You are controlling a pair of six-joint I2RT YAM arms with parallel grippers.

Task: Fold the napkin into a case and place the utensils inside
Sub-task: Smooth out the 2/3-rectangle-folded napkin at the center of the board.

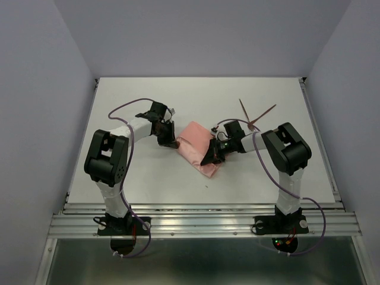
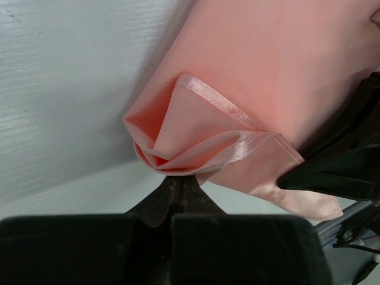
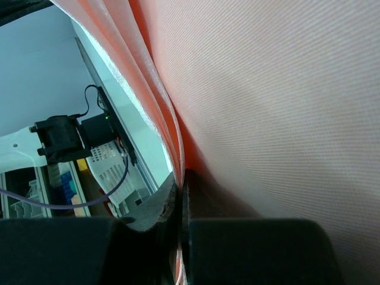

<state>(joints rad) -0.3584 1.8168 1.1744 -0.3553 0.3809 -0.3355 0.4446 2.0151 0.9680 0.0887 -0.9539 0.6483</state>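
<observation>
The white bench (image 1: 148, 178) carries little besides the cloth. The two utensils (image 1: 252, 120), thin reddish-brown sticks, lie crossed over one another near the far right, well apart from the napkin and just beyond the right arm's elbow. Purple cables (image 1: 132, 139) loop along both arms, and an aluminium rail (image 1: 202, 222) runs along the near edge where the bases are bolted.

The napkin (image 1: 199, 148) lies mid-bench as a folded, slanted salmon-pink oblong, caught between the two arms.

The left arm bends up from its base and reaches rightward. The left fingers (image 1: 168, 141) press together on the cloth's left corner; from the wrist, that hemmed corner (image 2: 202, 151) curls into a small roll just above the pinched tips (image 2: 178, 181).

The right arm folds back on itself, its forearm pointing left. The right fingers (image 1: 212, 157) come down on the napkin's near right edge and are closed tight on several layers, which rise from the tips (image 3: 181, 184) and fill the wrist view (image 3: 267, 119).
</observation>
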